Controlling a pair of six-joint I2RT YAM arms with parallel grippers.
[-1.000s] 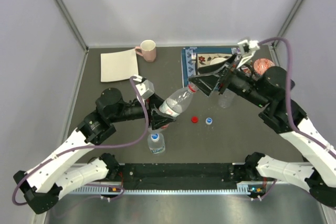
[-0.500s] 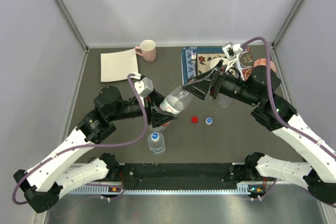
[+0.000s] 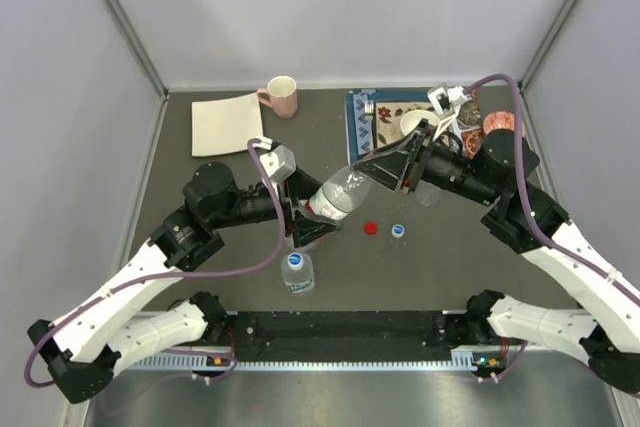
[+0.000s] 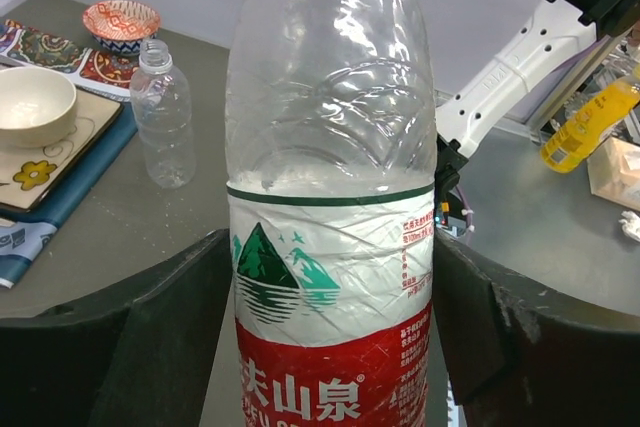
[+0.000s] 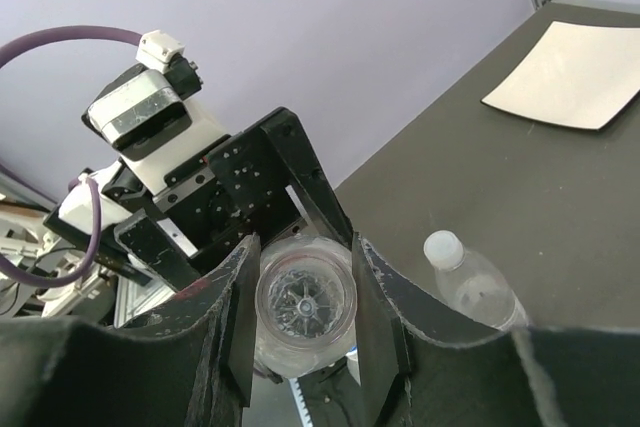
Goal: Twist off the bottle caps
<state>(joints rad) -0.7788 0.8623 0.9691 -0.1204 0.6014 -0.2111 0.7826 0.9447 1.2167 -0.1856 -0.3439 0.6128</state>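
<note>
The bottle's [image 4: 330,127] red-and-white label [image 4: 330,347] reads "夫山泉" in white.

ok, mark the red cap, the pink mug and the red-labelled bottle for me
red cap [image 3: 371,228], top external view, centre of the cap
pink mug [image 3: 285,102], top external view, outer wall
red-labelled bottle [image 4: 350,297], left wrist view, white part of the label

SITE: robot lab test cell | ENCLOSURE: dark desk [image 3: 450,267] boxed in by plain pale panels [image 3: 350,17] on aluminium posts [image 3: 128,32] | RIG: left arm [image 3: 150,262] and right arm [image 3: 575,257] bolted at near edge, purple cable [image 5: 70,33] looped along | PROPS: pink mug [image 3: 283,97], patterned placemat [image 3: 362,132], bowls [image 4: 120,22] | BEYOND: possibly a second desk [image 4: 560,237] with yellow bottle [image 4: 585,127] and clutter, blurred
</note>
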